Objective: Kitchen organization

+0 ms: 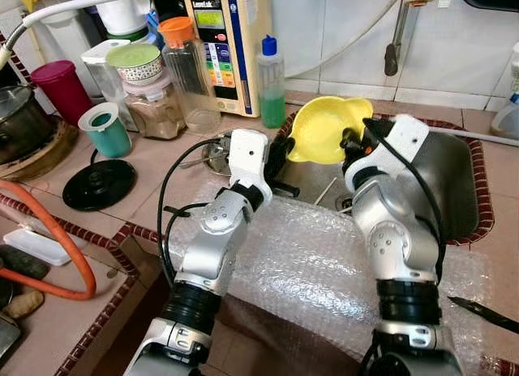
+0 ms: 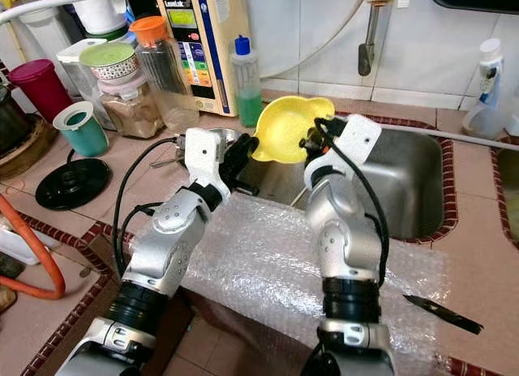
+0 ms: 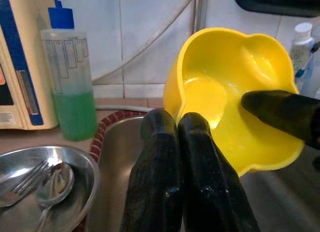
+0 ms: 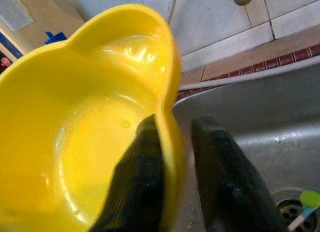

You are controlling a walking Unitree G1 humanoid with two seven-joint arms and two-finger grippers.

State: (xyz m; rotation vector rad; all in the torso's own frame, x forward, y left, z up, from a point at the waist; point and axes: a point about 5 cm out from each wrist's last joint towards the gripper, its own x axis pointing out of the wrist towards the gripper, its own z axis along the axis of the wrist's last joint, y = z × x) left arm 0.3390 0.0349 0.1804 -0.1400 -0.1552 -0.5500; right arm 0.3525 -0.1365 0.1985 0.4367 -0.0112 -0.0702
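My right gripper (image 4: 175,167) is open around the rim of the yellow bowl (image 1: 324,129), tilted over the sink (image 1: 454,190), while my left gripper (image 3: 182,157) holds it by its left rim.

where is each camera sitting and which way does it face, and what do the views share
Left eye view: on the head, looking down at the steel sink; both silver arms show.
Right eye view: same head, same scene, both arms.
Left wrist view: along the left gripper, toward the yellow plastic bowl and a green soap bottle.
Right wrist view: along the right gripper, its fingers open around the bowl's rim over the sink.
Shared: all four views show the yellow bowl.
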